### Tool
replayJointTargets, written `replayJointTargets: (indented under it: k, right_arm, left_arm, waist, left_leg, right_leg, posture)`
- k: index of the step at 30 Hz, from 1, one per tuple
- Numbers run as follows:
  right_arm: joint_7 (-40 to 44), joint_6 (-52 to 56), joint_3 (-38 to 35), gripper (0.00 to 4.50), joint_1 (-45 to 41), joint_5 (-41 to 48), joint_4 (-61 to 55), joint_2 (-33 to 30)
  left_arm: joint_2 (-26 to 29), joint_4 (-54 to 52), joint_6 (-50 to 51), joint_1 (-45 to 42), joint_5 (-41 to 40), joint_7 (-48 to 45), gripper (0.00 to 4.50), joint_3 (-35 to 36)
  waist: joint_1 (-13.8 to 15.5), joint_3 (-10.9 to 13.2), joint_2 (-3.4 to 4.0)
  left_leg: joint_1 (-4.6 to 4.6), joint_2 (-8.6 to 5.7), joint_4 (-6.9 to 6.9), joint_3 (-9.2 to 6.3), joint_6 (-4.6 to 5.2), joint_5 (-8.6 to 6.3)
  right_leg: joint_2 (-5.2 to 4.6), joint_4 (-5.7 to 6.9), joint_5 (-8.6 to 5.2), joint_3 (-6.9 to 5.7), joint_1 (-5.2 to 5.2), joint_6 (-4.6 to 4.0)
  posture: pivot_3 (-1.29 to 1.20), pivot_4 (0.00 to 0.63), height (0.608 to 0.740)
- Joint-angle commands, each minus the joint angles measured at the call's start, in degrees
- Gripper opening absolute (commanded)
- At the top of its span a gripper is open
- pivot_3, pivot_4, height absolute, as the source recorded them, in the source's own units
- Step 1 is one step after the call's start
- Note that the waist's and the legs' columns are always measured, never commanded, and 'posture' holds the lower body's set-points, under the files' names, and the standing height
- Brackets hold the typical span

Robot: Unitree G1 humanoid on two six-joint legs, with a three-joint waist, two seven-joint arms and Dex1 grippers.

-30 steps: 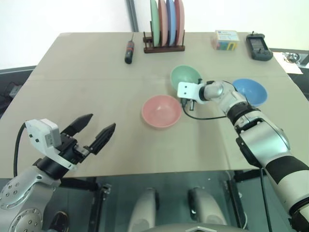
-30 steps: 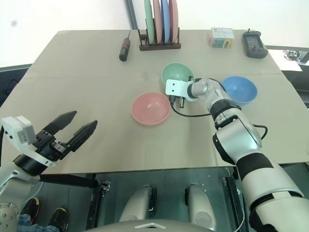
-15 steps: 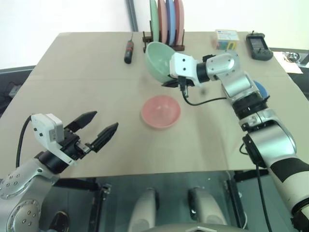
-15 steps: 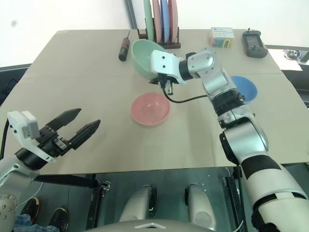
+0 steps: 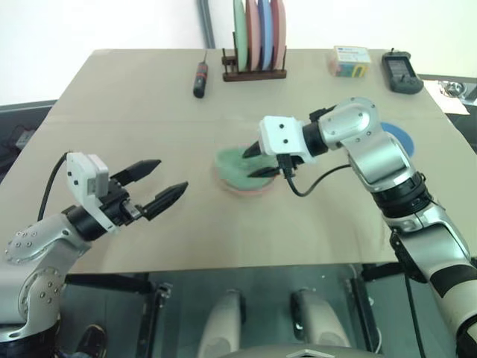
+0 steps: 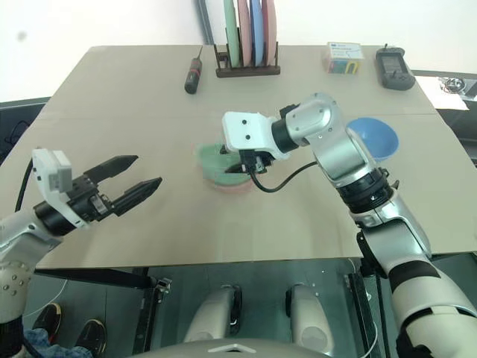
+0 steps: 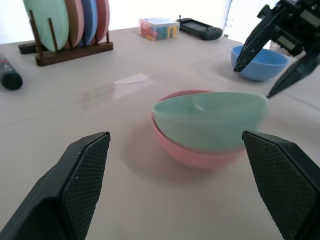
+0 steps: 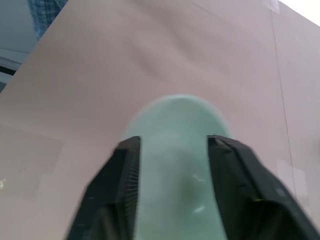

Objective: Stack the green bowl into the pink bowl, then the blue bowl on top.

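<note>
The green bowl (image 5: 237, 163) lies slightly tilted inside the pink bowl (image 7: 196, 156) at mid-table, and it looks blurred. My right gripper (image 5: 252, 162) hangs open just right of and above it. Its fingers straddle the green bowl's rim in the right wrist view without touching it. The blue bowl (image 5: 400, 136) stands on the table further right, partly behind my right arm. My left gripper (image 5: 171, 175) is open and empty to the left of the two bowls, pointing toward them.
A wooden rack of upright coloured plates (image 5: 255, 39) stands at the table's far edge, with a screwdriver (image 5: 200, 77) to its left. A small colourful box (image 5: 349, 61) and a black device (image 5: 402, 72) lie at the far right.
My right gripper carried the green bowl from the far side down over the pink bowl and opened, letting it go there. My left gripper edged forward.
</note>
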Motion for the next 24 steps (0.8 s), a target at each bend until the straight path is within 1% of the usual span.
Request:
replayJointTargets:
  k: [1,5,6,10,13,15,18,24]
  right_arm:
    - [-3.3,4.0,-3.3,3.89,0.8,1.6,-3.5,-1.2]
    - [-10.6,7.0,-8.5,3.89,4.1,0.5,-2.2,-4.6]
    - [-12.8,8.2,-10.3,3.89,5.5,0.3,-1.8,-5.5]
    - [-22.6,10.8,-17.1,3.89,12.7,-0.9,0.8,-9.1]
    - [-28.3,10.9,-20.6,3.89,17.2,-2.0,2.9,-11.8]
    - [-31.5,11.4,-22.5,3.89,19.6,-2.6,3.4,-13.3]
    - [-34.7,12.0,-24.2,3.89,21.2,-2.2,3.7,-13.8]
    - [-37.4,10.9,-24.4,3.89,22.3,-1.7,6.1,-13.6]
  left_arm:
    - [0.4,2.4,-2.2,-4.4,1.4,-2.0,4.5,-3.3]
    - [-1.8,5.3,-3.2,-12.5,3.1,-3.1,4.5,-10.5]
    - [-2.7,6.2,-3.5,-14.9,3.6,-3.5,4.5,-12.5]
    - [-6.2,10.4,-4.6,-23.9,5.7,-5.9,4.5,-19.3]
    - [-8.6,13.5,-5.6,-29.2,7.1,-7.9,4.5,-22.7]
    - [-10.2,15.8,-6.2,-32.7,7.9,-9.1,4.5,-24.5]
    - [-11.9,18.5,-7.1,-36.0,8.9,-10.7,4.5,-26.0]
    - [-14.7,21.6,-8.5,-40.0,10.4,-12.6,4.5,-27.6]
  waist:
    - [0.0,0.0,0.0]
    - [0.7,0.0,-0.02]
    - [1.4,0.0,-0.04]
    - [1.8,0.0,-0.11]
    - [1.5,0.0,-0.09]
    - [1.3,0.0,-0.07]
    - [0.4,0.0,-0.06]
    - [-0.1,0.0,-0.06]
  left_leg:
    - [0.0,0.0,0.0,0.01,0.0,0.0]
    - [-0.02,-0.04,0.02,-0.04,0.0,0.0]
    - [-0.04,-0.05,0.07,-0.05,0.0,0.0]
    - [-0.08,-0.08,0.09,-0.04,0.0,0.0]
    - [-0.11,-0.09,0.09,-0.02,0.01,0.0]
    - [-0.12,-0.09,0.05,0.02,0.01,0.0]
    - [-0.12,-0.08,0.05,0.05,0.02,0.0]
    - [-0.08,-0.08,0.07,0.06,0.02,0.01]
  right_leg:
    - [0.0,0.0,0.0,0.01,0.0,0.0]
    - [-0.02,-0.01,0.01,-0.04,0.04,0.01]
    - [-0.03,-0.03,0.01,-0.05,0.06,0.01]
    - [-0.05,-0.1,0.02,-0.06,0.1,0.03]
    - [-0.04,-0.11,0.02,-0.04,0.08,0.03]
    - [-0.04,-0.09,0.02,0.02,0.03,0.03]
    - [-0.02,-0.07,0.02,0.07,0.0,0.04]
    - [-0.01,-0.02,0.02,0.12,0.02,0.06]
  posture:
    - [0.0,0.15,0.74]
    - [0.0,0.15,0.74]
    - [0.0,0.15,0.74]
    - [0.0,0.15,0.74]
    - [0.0,0.15,0.74]
    - [0.0,0.15,0.74]
    - [0.0,0.15,0.74]
    - [0.0,0.15,0.74]
